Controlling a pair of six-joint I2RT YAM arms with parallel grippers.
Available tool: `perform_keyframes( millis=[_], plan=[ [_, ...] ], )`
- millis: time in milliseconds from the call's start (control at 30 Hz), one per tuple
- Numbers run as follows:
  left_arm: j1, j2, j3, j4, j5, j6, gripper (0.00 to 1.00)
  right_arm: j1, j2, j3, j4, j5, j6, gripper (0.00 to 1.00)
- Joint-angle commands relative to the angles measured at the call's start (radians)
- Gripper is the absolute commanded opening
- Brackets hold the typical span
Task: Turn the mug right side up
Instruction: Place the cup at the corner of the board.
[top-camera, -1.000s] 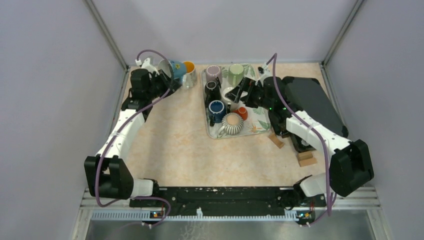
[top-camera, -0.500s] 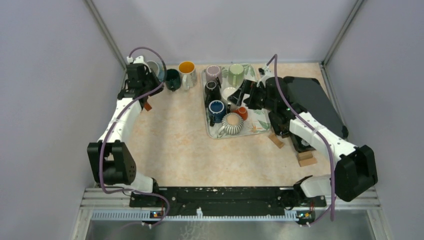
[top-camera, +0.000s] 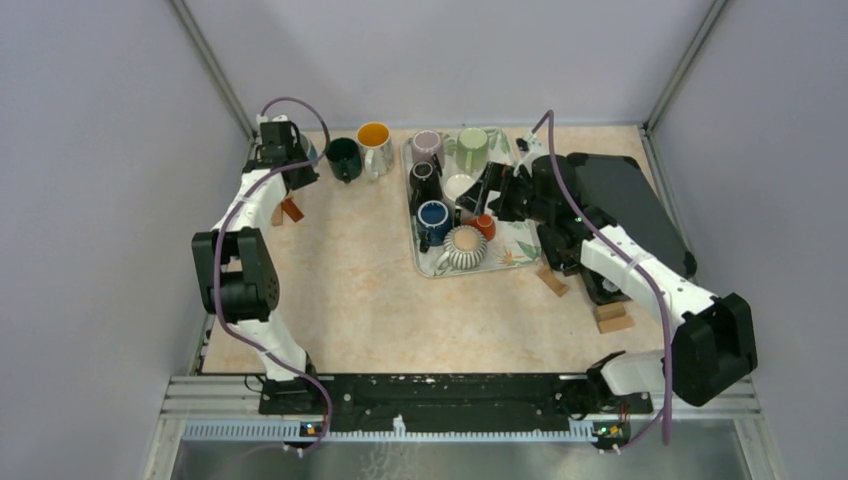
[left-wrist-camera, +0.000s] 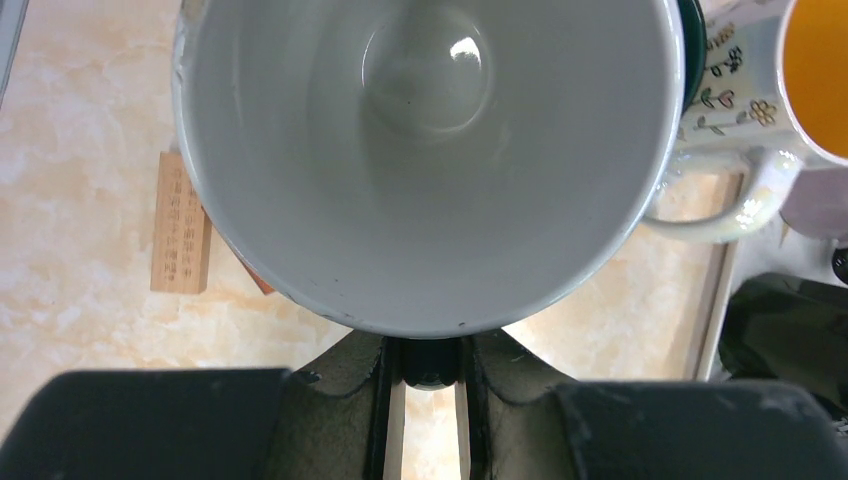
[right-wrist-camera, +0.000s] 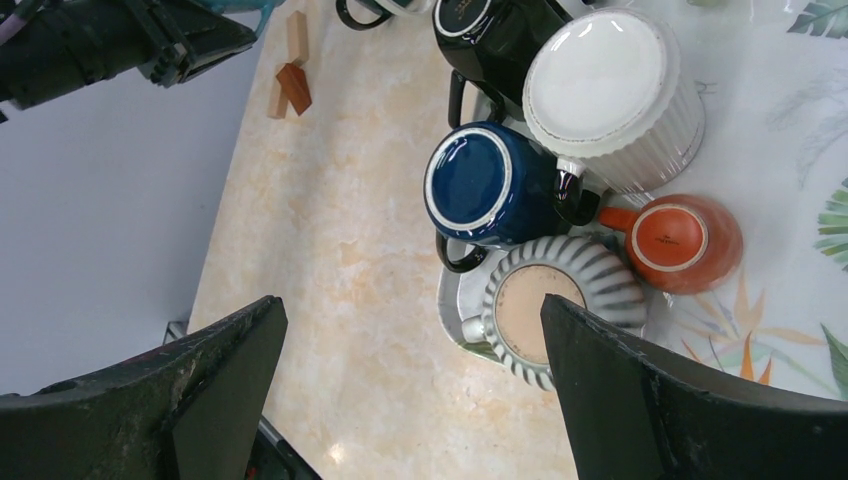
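White-lined ceramic mug (left-wrist-camera: 430, 150), handle pinched by our near-shut left gripper (left-wrist-camera: 430, 358).
Placing step: we'd lower it upright, far-left corner of table (top-camera: 350, 300), then release.

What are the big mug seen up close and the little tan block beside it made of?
Large mug with pale grey-white inside: probably glazed ceramic; glossy, with a bright highlight on its bottom. Small tan rectangular block: likely bare wood; matt, square-edged, faintly marked.
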Motion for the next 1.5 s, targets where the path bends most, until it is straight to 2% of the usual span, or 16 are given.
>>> perform_keyframes(
  millis=[0,433,800,933,1267,1467],
  plan=[
    [0.008,0.045,0.104,0.059,-0.012,0.027,0.0,0.01,-0.052,0.054,0.006,-0.011,-0.023,0.99],
    [0.01,0.218,0.21,0.002,0.002,0.023,0.0,0.011,-0.079,0.042,-0.022,-0.017,-0.031,0.99],
    [0.009,0.271,0.244,-0.021,0.02,0.018,0.01,0.011,-0.065,0.052,-0.024,-0.029,-0.031,0.99],
    [0.01,0.286,0.262,-0.038,0.02,0.022,0.11,0.011,-0.061,0.045,-0.017,-0.032,-0.029,0.99],
    [0.009,0.294,0.272,-0.048,0.023,0.028,0.23,0.011,-0.065,0.022,-0.002,-0.039,-0.019,0.99],
    [0.01,0.29,0.278,-0.054,0.021,0.032,0.37,0.011,-0.066,0.017,-0.009,-0.04,-0.02,0.99]
  ],
)
